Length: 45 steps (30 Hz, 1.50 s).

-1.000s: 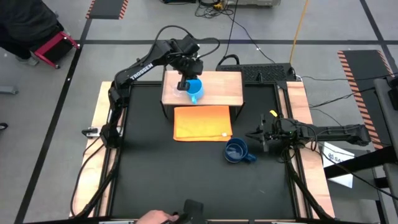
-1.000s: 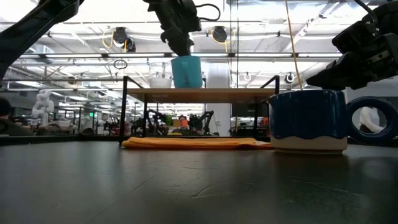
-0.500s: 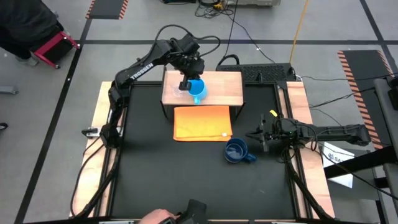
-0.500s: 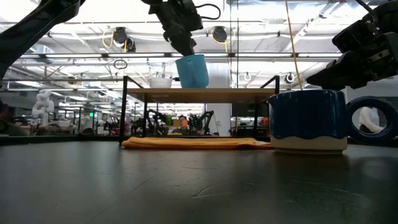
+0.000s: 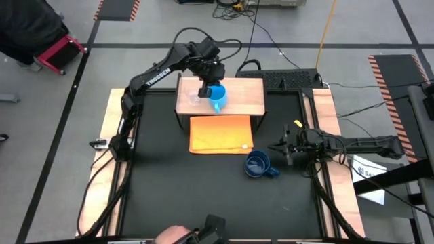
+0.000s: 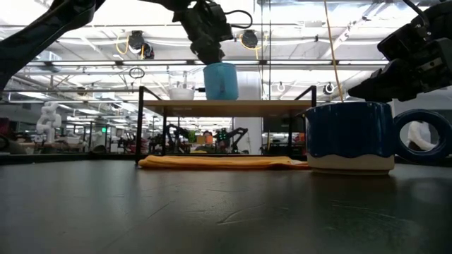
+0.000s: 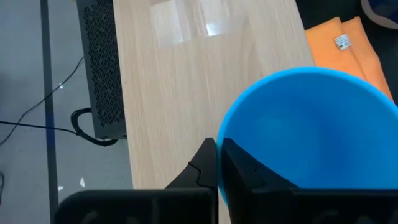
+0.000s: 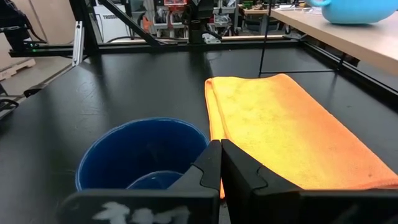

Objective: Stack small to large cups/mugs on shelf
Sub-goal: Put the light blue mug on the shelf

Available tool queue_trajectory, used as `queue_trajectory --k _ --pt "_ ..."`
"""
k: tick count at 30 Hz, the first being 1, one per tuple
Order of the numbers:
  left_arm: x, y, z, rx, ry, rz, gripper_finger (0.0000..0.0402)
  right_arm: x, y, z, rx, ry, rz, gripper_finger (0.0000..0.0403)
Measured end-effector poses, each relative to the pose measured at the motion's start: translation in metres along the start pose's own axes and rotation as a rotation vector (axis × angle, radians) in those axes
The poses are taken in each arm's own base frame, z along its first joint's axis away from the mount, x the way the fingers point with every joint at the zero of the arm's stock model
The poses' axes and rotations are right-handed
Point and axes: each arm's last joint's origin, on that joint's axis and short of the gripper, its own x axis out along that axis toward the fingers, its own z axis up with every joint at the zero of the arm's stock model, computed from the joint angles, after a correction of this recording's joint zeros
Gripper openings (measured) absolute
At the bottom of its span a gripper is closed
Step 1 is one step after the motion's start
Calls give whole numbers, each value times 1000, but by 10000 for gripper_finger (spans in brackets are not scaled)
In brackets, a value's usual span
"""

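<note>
Up on the shelf [image 5: 241, 102], the left gripper [image 5: 205, 89] has the light-blue mug [image 5: 215, 95] pinched by its rim, one finger inside and one outside, as the left wrist view makes plain. From table height the mug [image 6: 220, 81] hangs just over the wooden board, its base very close to the top; whether it touches, I cannot tell. It sits upright, near the middle of the board. Just beside it, toward the left arm's side, the tiny clear glass cup [image 5: 194, 99] stands on the board on its own, apart from the mug.

In front of the shelf the orange cloth [image 5: 221, 133] lies flat on the black table [image 5: 169, 190]. Off the cloth's corner on the right arm's side, the dark-blue mug [image 5: 257, 165] stands on the table, open side up, with its handle turned toward the right arm.

Over there the right gripper [image 5: 285, 150] hovers low, just beside the dark-blue mug but not holding it. In its own wrist view the two fingertips [image 8: 211, 163] are pressed together with nothing between them, with the dark-blue mug just ahead of them.

At the near edge of the table a person's hand [image 5: 173, 236] shows beside a dark object.
</note>
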Motion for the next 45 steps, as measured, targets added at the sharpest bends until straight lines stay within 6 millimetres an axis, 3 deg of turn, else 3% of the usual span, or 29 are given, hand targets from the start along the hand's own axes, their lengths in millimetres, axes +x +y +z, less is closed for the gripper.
queue_trajectory --k 45 --pt "1 4 -4 -79 79 82 27 0 0 0 -11 2 0 0"
